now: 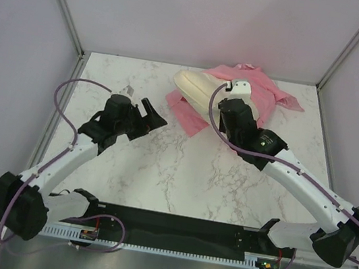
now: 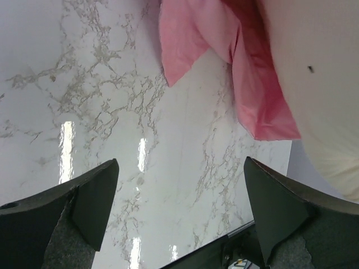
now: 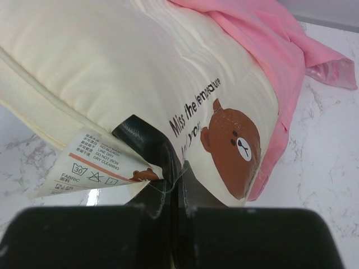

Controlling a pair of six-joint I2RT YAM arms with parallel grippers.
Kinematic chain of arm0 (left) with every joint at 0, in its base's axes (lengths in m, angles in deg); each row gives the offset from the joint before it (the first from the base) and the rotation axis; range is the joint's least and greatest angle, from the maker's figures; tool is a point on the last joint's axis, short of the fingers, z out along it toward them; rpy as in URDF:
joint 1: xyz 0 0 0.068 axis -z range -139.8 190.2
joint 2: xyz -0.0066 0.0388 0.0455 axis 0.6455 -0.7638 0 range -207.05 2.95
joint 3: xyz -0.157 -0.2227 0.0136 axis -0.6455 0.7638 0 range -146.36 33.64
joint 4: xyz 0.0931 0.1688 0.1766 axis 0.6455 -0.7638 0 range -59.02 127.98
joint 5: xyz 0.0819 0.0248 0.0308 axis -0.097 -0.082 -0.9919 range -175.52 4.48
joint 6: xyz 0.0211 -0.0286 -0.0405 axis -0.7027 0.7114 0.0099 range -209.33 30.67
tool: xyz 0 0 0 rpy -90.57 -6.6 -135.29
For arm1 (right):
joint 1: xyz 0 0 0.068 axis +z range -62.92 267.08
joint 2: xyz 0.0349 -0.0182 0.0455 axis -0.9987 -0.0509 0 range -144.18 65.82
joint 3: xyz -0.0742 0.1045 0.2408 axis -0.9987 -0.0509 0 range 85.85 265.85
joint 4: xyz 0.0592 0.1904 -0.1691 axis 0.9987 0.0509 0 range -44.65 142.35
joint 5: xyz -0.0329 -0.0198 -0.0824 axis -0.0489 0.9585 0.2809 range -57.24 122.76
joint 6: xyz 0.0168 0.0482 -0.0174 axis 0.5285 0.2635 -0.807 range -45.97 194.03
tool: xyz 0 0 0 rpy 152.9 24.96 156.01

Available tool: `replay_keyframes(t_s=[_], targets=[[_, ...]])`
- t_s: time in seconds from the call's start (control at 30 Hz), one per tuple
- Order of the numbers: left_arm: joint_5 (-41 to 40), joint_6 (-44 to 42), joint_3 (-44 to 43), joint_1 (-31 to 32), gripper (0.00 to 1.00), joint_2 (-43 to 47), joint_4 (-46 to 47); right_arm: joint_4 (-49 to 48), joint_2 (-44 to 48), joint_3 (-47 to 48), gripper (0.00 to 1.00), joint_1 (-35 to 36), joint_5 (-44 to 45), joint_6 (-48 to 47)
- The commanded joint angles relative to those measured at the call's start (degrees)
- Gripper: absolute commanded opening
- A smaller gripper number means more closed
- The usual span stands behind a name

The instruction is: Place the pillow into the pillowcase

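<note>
The plump cream quilted pillow (image 1: pixel 197 86) is seen on the far part of the white marble tabletop (image 1: pixel 161 166). The thin shiny pink pillowcase (image 1: pixel 268 94) is draped over the pillow's right end and bunched beneath it. The right gripper (image 3: pixel 174 182) is pressed shut on the pillow's edge, just beside the white care label (image 3: pixel 90 165) and near the printed brown bear face (image 3: pixel 233 145). The left gripper (image 2: pixel 179 162) is held left of the pillow, apart from it, with fingers spread wide above the marble.

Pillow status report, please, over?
Left pincer open, empty. Right pincer shut on pillow edge. Pillowcase bunched at its far end. Nothing blocking.
</note>
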Motion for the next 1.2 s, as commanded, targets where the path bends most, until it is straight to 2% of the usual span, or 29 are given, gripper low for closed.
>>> replay_keyframes(t_s=[0.0, 0.27, 0.4, 0.53, 0.63, 0.73, 0.8, 0.83, 0.93, 1.0, 1.1, 1.13, 1.17], targets=[[2.35, 0.0, -1.06, 2.19, 1.0, -8.96, 11.49, -1.05, 0.83, 6.53, 0.0, -1.06, 0.85, 1.87], [-5.65, -4.48, -6.33, 5.09, 1.0, -27.42, 25.2, -0.17, -0.93, 10.41, 0.0, -2.47, -1.44, 1.61], [-6.27, -6.16, -15.8, 5.27, 1.0, -38.32, 25.56, 0.36, -1.19, 12.95, 0.0, -3.35, -2.84, 1.08], [-3.47, -6.07, -26.01, 5.36, 0.97, -50.79, 22.58, 1.58, -1.37, 15.07, 0.0, -4.05, -4.08, 0.82], [-2.76, -4.85, -31.47, 5.36, 0.92, -54.24, 20.02, 2.12, -1.28, 16.82, 0.0, -4.58, -4.34, 0.38], [-0.13, -3.88, -33.06, 5.44, 0.77, -56.62, 19.76, 2.64, -1.72, 18.15, 0.0, -5.37, -4.87, 0.37], [1.19, -3.61, -32.54, 5.44, 0.55, -57.06, 19.85, 2.73, -1.81, 18.41, 0.0, -5.63, -5.39, 0.29], [2.59, -4.05, -32.45, 5.36, 0.35, -56.8, 19.85, 2.73, -2.07, 18.5, 0.0, -5.81, -5.57, 0.37], [5.14, -6.33, -31.83, 5.01, 0.02, -53.91, 17.83, 2.73, -2.07, 17.8, 0.0, -6.16, -5.84, 0.29], [8.39, -8.52, -32.18, 4.22, 0.02, -51.02, 12.13, 2.47, -2.07, 16.66, 0.0, -6.42, -5.92, -0.24], [18.4, -12.48, -34.9, 1.32, 0.02, -48.9, 1.16, 1.07, -1.37, 14.11, 0.0, -6.6, -6.1, -0.85], [26.69, -13.1, -34.99, -0.95, 0.02, -48.37, -0.26, 0.63, -0.93, 13.5, 0.0, -6.77, -6.27, -1.03], [31.73, -13.02, -33.6, -2.28, 0.02, -47.66, -0.54, -0.25, -0.67, 12.36, 0.0, -6.78, -6.19, -1.03]])
